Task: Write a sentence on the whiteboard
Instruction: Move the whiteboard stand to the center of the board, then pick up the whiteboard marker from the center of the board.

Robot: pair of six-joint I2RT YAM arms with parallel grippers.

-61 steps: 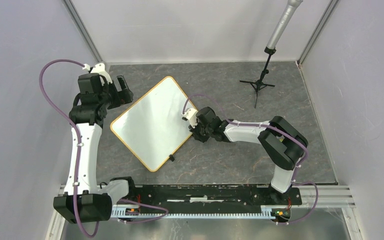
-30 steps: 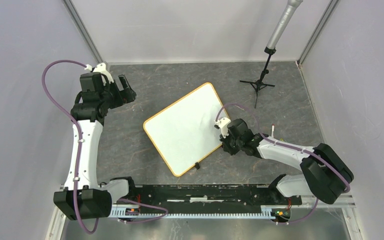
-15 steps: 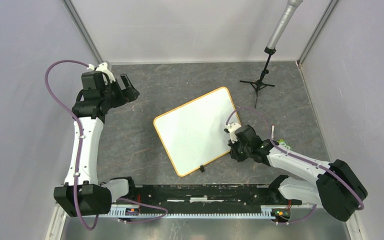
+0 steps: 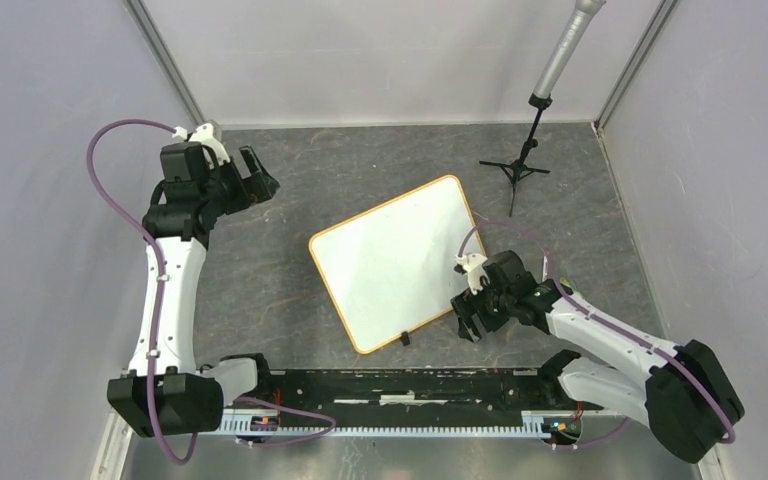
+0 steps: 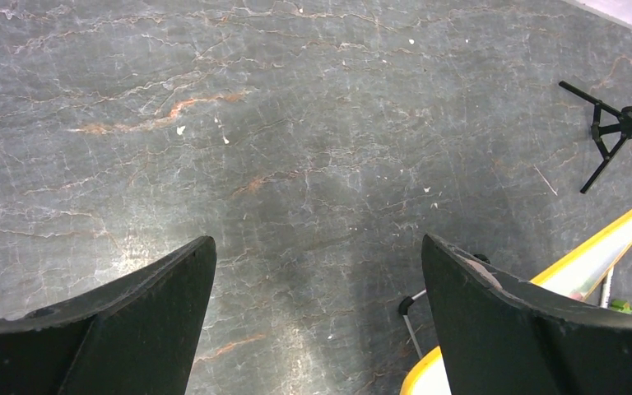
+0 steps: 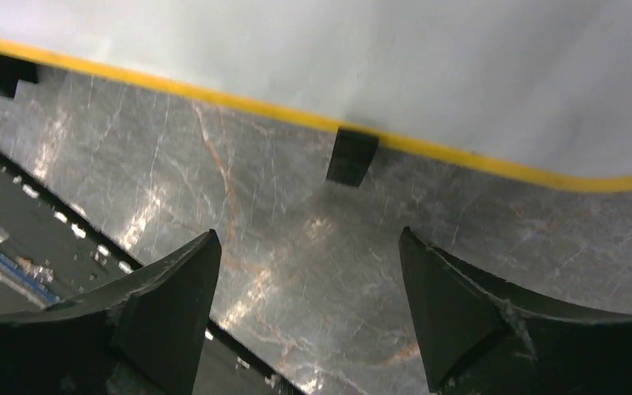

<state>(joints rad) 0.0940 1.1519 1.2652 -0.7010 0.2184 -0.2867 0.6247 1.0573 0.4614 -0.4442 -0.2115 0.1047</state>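
The whiteboard, white with an orange-yellow rim, lies flat and turned askew on the dark stone table. Its face looks plain white, and the sentence is not in view. My right gripper stands open just off the board's near right edge, with nothing between its fingers. In the right wrist view the rim and a black clip lie just ahead of the open right gripper. My left gripper hangs open over bare table at the far left. In the left wrist view the left gripper is empty, with a board corner at the right.
A black tripod with a grey pole stands at the far right. A thin white pen-like thing and a separate green thing lie right of the board, beside my right arm. A black rail runs along the near edge. Walls close in three sides.
My right gripper dragged the whiteboard rightward and nearer, then opened, let go of its edge and drew back toward the near rail. The left arm barely moved.
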